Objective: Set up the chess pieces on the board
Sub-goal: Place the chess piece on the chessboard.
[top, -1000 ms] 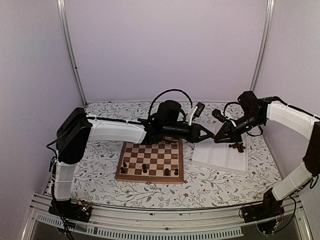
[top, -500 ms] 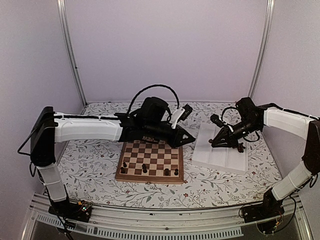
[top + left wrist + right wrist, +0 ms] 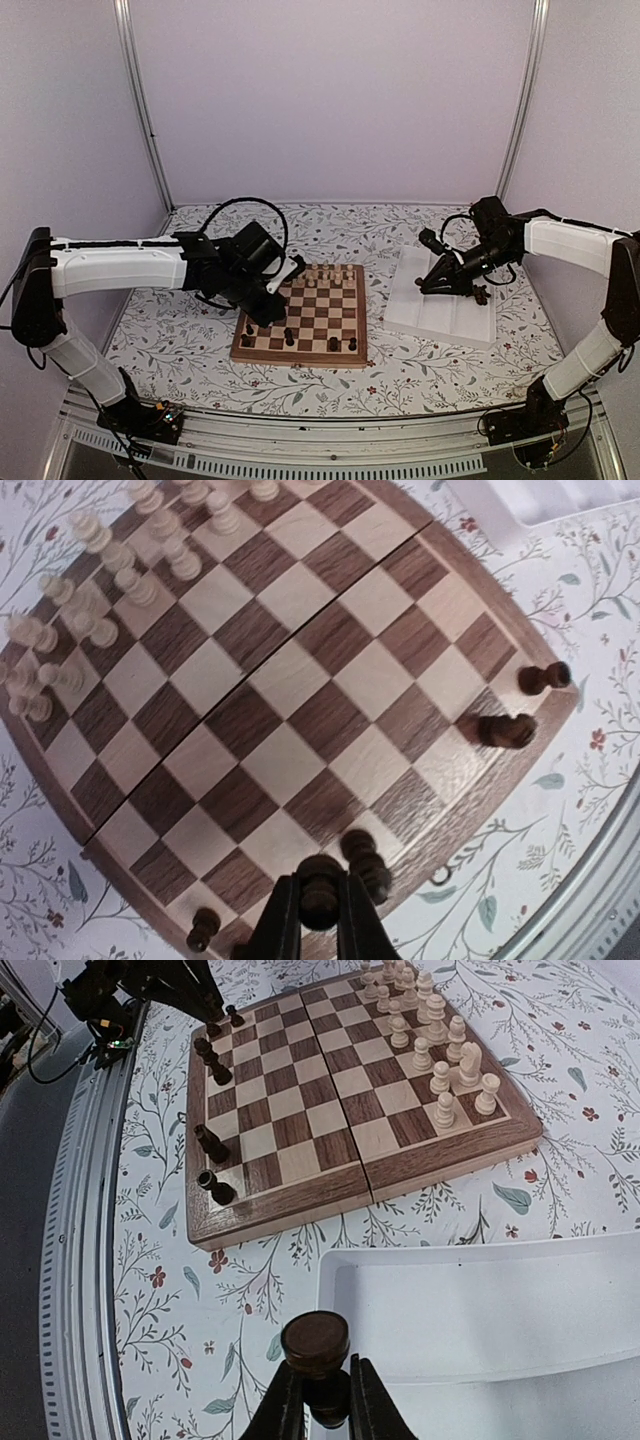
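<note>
1. Left gripper [image 3: 320,928]: I am pinching its two dark, tapering fingers [image 3: 275,930] almost together on a ball-headed chessman [image 3: 320,892] of turned, nearly black wood, and I am holding it just above the near-left part of the board [image 3: 310,312].
2. Right gripper [image 3: 316,1405]: I am closing its slim black fingers [image 3: 368,1405] tightly on a disc-faced chessman [image 3: 315,1345], dark brown, its smooth round end facing the wrist camera; I am holding it above the board-side edge of the tray [image 3: 480,1300].
3. Board: it is lying flat on the tablecloth [image 3: 190,340], a square of grained wood, with dark brown and light tan squares alternating inside a brown border and a straight seam running across its middle.
4. Chess pieces [image 3: 500,730]: the dark ones are standing upright on squares along the near edge of the board, well spaced, each showing a turned, rounded outline.
5. Pale chessmen [image 3: 440,1055]: cream wooden figures are crowding in two rows along the far edge.
6. Tray: white, rectangular and ridged in long parallel channels, it is lying right of the board and apart from it.
7. Tablecloth: white fabric printed with green leafy sprigs and small red flowers is spreading under board and tray alike.
</note>
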`<control>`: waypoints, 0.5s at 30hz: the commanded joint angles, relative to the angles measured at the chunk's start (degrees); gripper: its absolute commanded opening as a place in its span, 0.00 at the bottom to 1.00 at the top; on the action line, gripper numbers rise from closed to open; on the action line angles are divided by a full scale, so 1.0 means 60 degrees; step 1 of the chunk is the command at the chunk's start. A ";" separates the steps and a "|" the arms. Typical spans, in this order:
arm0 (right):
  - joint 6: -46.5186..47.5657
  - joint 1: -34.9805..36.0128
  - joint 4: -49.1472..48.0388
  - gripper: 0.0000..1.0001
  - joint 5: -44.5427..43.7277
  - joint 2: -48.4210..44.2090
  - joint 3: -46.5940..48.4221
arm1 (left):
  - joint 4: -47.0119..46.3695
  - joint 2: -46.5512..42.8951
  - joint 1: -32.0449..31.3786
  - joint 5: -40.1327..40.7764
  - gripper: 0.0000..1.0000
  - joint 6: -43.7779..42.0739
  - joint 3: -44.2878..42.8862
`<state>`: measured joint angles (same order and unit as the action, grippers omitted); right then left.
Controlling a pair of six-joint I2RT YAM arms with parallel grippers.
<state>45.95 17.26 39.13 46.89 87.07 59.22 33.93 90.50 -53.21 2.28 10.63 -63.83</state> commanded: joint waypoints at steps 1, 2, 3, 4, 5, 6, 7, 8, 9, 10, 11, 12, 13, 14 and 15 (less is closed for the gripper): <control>-0.0086 0.0055 -0.0165 0.14 0.0124 0.0088 -0.0114 | 0.0741 -0.0653 0.0682 0.0252 0.07 -0.0124 0.0465; -0.0099 0.0054 -0.0158 0.14 0.0131 0.0082 -0.0127 | 0.0753 -0.0704 0.0792 0.0202 0.07 -0.0138 0.0541; -0.0100 0.0048 -0.0164 0.14 0.0137 0.0079 -0.0140 | 0.0760 -0.0732 0.0877 0.0159 0.07 -0.0153 0.0600; -0.0100 0.0057 -0.0165 0.14 0.0138 0.0079 -0.0151 | 0.0766 -0.0728 0.0954 0.0108 0.07 -0.0191 0.0628; -0.0100 0.0047 -0.0154 0.14 0.0131 0.0079 -0.0157 | 0.0761 -0.0709 0.1000 0.0047 0.07 -0.0242 0.0657; -0.0100 0.0040 -0.0151 0.14 0.0125 0.0079 -0.0167 | 0.0770 -0.0669 0.1026 -0.0007 0.07 -0.0290 0.0675; -0.0100 0.0054 -0.0150 0.14 0.0124 0.0068 -0.0174 | 0.0785 -0.0594 0.1029 -0.0045 0.07 -0.0344 0.0670; -0.0100 0.0048 -0.0152 0.14 0.0111 0.0057 -0.0184 | 0.0802 -0.0520 0.1031 -0.0141 0.07 -0.0367 0.0664; -0.0100 0.0053 -0.0151 0.14 0.0109 0.0039 -0.0187 | 0.0801 -0.0431 0.1031 -0.0201 0.07 -0.0383 0.0663; -0.0100 0.0046 -0.0150 0.14 0.0109 0.0025 -0.0200 | 0.0804 -0.0359 0.1032 -0.0241 0.07 -0.0394 0.0656; -0.0100 0.0053 -0.0145 0.14 0.0109 0.0008 -0.0211 | 0.0804 -0.0292 0.1032 -0.0277 0.08 -0.0408 0.0655; -0.0100 0.0043 -0.0137 0.14 0.0098 0.0006 -0.0216 | 0.0804 -0.0212 0.1024 -0.0302 0.08 -0.0426 0.0655; -0.0106 0.0052 -0.0143 0.14 0.0088 0.0005 -0.0231 | 0.0803 -0.0150 0.1031 -0.0307 0.08 -0.0434 0.0649; -0.0101 0.0055 -0.0131 0.14 0.0081 -0.0006 -0.0244 | 0.0804 -0.0086 0.1031 -0.0307 0.09 -0.0439 0.0649; -0.0101 0.0048 -0.0132 0.14 0.0069 -0.0009 -0.0253 | 0.0801 -0.0019 0.1032 -0.0307 0.09 -0.0446 0.0636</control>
<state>45.82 17.26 38.92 46.89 87.13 58.50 38.22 88.68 -47.33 1.58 8.99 -60.18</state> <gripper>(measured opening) 0.143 0.115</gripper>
